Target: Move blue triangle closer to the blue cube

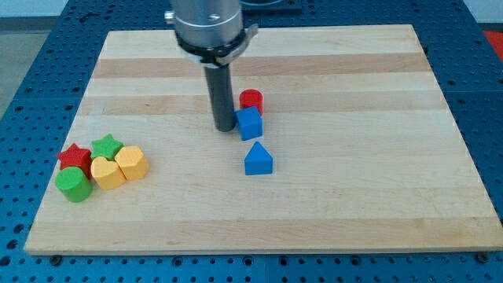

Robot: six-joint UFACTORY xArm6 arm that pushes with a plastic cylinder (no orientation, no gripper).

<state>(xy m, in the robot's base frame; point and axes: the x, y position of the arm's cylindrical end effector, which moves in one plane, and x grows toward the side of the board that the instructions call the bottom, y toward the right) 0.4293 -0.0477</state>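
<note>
The blue triangle [258, 159] lies near the board's middle. The blue cube [249, 123] sits just above it toward the view's top, a small gap between them. A red cylinder [251, 101] touches the cube on its top side. My tip [225, 128] rests on the board right at the blue cube's left side, above and left of the blue triangle.
A cluster sits at the view's left: a red star [75, 156], a green star [107, 146], a green cylinder [73, 185], a yellow heart [107, 172] and a yellow block [132, 162]. The wooden board [377, 196] lies on a blue perforated table.
</note>
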